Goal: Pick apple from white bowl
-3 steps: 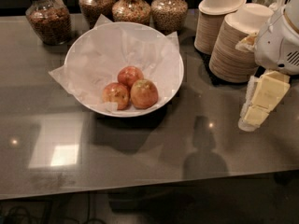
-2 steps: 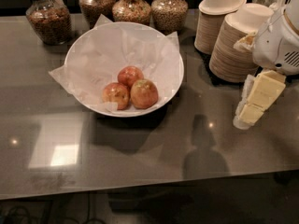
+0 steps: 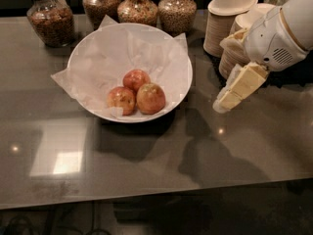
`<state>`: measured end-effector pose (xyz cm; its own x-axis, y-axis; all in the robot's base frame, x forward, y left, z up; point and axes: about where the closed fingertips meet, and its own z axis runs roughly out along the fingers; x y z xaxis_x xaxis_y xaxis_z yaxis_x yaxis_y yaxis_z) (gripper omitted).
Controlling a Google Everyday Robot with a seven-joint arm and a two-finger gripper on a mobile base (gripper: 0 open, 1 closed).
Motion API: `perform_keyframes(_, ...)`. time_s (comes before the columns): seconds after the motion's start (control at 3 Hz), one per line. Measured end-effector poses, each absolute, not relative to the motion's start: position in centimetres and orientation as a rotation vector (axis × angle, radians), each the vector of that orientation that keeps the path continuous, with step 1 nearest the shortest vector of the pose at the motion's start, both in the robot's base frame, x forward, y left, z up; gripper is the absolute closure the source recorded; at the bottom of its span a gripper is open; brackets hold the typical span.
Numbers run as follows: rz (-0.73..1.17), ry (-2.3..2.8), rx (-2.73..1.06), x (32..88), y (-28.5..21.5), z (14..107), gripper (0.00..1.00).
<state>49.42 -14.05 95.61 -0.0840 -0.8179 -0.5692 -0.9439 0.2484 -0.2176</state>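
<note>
The apple [image 3: 150, 98], yellowish-orange with a red blush, lies at the front right of a cluster of three in the white bowl [image 3: 98, 58]. The bowl is wide, lined with crinkled white paper, and stands at the table's middle left. Two smaller, redder apples [image 3: 136, 79] [image 3: 121, 100] lie against the big one. My gripper [image 3: 221, 103], with cream-coloured fingers on a white arm, hangs to the right of the bowl, just outside its rim and above the table, pointing down and left. It holds nothing.
Stacks of tan-sided disposable bowls [image 3: 230, 23] stand behind the arm at the back right. Several glass jars of grains [image 3: 51, 21] [image 3: 177, 11] line the table's back edge. The dark glossy table [image 3: 146, 165] ends near the bottom of the view.
My gripper has moved left and slightly away from the front edge, closing in on the bowl's right rim. The bowl and apples have not moved.
</note>
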Motion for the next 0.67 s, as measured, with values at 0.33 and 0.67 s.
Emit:
perform_keyframes(0.33, 0.4, 1.83, -1.558, 50.7, -12.5, 95.9, 0.24)
perform_keyframes(0.67, 0.518, 1.734, -1.546, 51.7, -10.4, 96.3, 0.31)
